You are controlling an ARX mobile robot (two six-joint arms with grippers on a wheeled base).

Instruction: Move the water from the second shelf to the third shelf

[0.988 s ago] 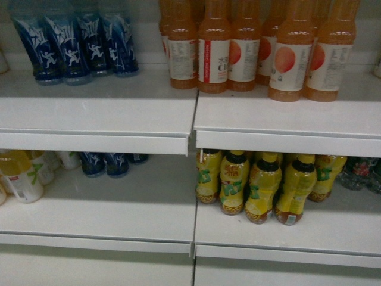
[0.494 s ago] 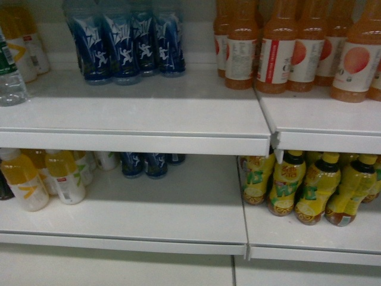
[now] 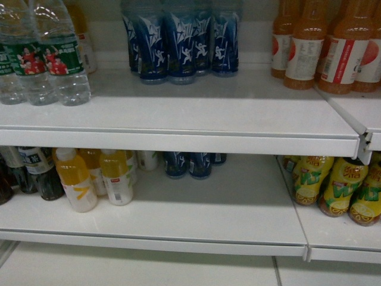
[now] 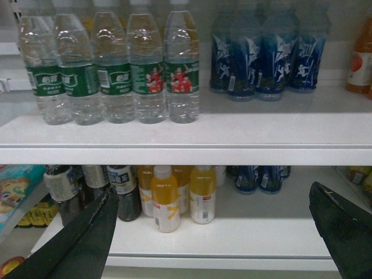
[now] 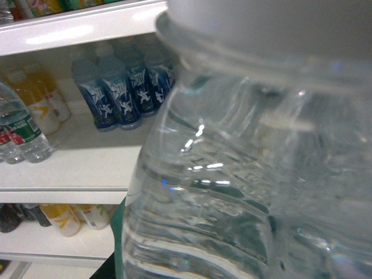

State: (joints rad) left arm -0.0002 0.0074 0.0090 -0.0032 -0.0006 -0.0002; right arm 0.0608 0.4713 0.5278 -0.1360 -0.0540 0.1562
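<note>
Right claw around water bottle [image 5: 244, 174]

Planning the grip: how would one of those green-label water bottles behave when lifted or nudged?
The water bottles look full, so probably heavy for their size. Tall and narrow, one may tip if pushed high. The thin clear ribbed plastic likely flexes under a hard squeeze.

Water bottles [image 3: 44, 56] stand at upper left on the upper shelf [image 3: 178, 128], blue bottles [image 3: 178, 42] centre, orange bottles [image 3: 324, 50] right.
</note>
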